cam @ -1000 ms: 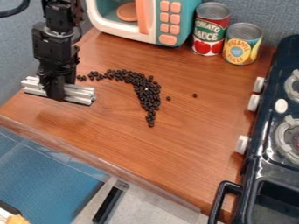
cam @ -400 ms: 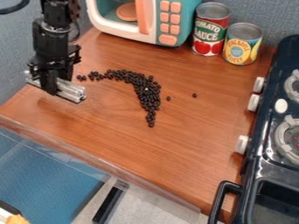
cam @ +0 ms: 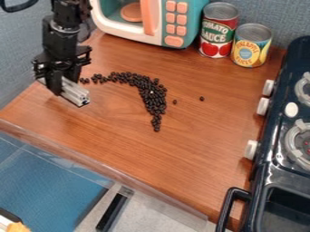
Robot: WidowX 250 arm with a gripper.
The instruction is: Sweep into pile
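The jaws of the black gripper (cam: 59, 89) are closed on the silver metal bar (cam: 76, 95), which sits between them and sticks out toward the lower right in the camera view. The small black beans (cam: 148, 89) are outside the jaws, to their right on the wooden counter (cam: 151, 156), in 1 curved band whose left end is near the bar; 2 loose beans lie farther to the right.

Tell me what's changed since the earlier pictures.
The pincer and its metal bar have turned clockwise in view, so the bar slants more steeply; the arm shifted slightly right. The black beans and both cans stayed put.
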